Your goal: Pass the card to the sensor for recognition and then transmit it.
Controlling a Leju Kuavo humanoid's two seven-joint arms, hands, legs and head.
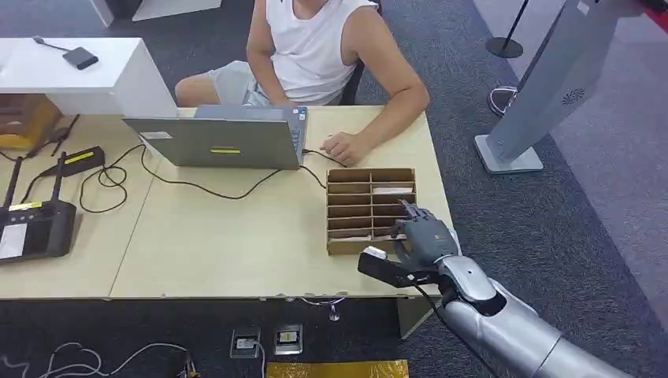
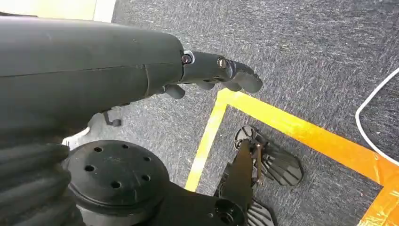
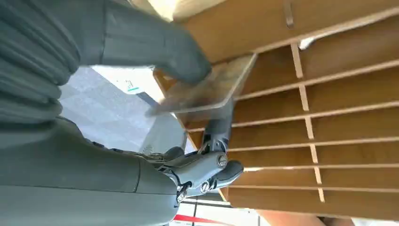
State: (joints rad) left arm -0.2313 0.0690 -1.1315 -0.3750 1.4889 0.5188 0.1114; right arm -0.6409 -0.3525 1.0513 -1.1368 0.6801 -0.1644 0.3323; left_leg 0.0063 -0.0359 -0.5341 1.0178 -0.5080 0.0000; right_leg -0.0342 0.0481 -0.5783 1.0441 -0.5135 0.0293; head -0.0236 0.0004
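card (image 3: 207, 89), wooden table (image 1: 228, 244), grey carpet (image 1: 536, 213)

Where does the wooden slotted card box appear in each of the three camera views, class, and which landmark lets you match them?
Head view: the card box sits on the table's right end, just beyond the right hand.
Left wrist view: not in it.
Right wrist view: the box's dividers fill the right side, behind the card.
Shared landmark: the right hand.

Silver right arm (image 1: 504, 319) with a grey, dark-fingered right hand (image 1: 421, 236); black left hand (image 2: 221, 70) shows small screws.
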